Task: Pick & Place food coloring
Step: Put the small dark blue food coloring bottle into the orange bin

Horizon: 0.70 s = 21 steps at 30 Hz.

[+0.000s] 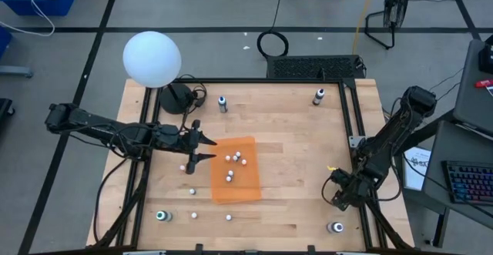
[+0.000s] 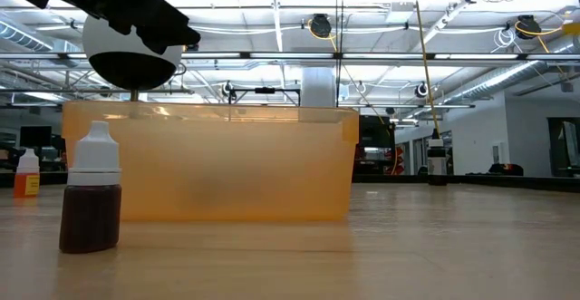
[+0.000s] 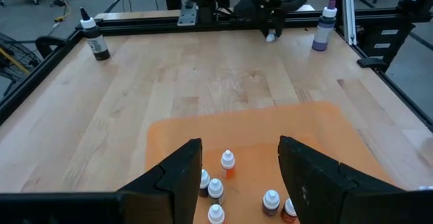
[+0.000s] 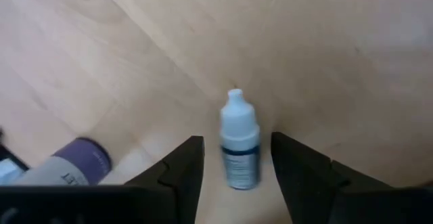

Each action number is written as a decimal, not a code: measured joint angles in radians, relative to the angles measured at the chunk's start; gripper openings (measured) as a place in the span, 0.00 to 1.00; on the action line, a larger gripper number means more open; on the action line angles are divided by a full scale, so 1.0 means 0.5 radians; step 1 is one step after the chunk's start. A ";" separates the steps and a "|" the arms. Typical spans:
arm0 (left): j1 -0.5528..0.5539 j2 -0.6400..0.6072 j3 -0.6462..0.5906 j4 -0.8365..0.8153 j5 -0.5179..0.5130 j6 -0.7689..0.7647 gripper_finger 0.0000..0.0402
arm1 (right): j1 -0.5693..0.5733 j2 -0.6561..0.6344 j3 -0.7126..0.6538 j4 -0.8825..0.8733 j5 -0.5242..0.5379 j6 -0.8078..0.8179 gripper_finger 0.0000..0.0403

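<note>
Several food coloring bottles (image 3: pixel 226 164) stand in the orange tray (image 1: pixel 245 189) at mid-table. My left gripper (image 3: pixel 240 173) hovers open over the tray's left edge, above them. Near the table's right front corner my right gripper (image 4: pixel 233 166) points steeply down. It is open, with one finger on each side of a small white-capped bottle (image 4: pixel 239 146) that rests on the wood. A gap shows on both sides of that bottle. A brown bottle (image 2: pixel 91 200) stands on its base in front of the tray.
A purple bottle (image 4: pixel 74 166) sits close beside my right gripper. Larger bottles stand near the far edge (image 1: pixel 223 103) (image 1: pixel 318 96) and the near edge (image 1: pixel 162 216) (image 1: pixel 336 226). A white globe (image 1: pixel 152 58) on a dark stand occupies the far left corner. Small bottles (image 1: pixel 192 191) dot the wood left of the tray.
</note>
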 joint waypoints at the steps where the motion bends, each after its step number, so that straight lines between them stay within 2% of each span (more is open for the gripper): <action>1: 0.000 0.000 0.000 0.000 0.000 0.000 0.49 | 0.005 -0.006 -0.029 0.031 -0.002 0.032 0.39; 15: 0.000 0.000 0.000 0.002 -0.002 0.000 0.49 | 0.015 0.002 -0.079 -0.009 -0.030 0.103 0.33; 21: 0.000 0.000 0.000 0.002 -0.003 0.000 0.49 | 0.014 0.002 -0.081 -0.063 -0.053 0.131 0.22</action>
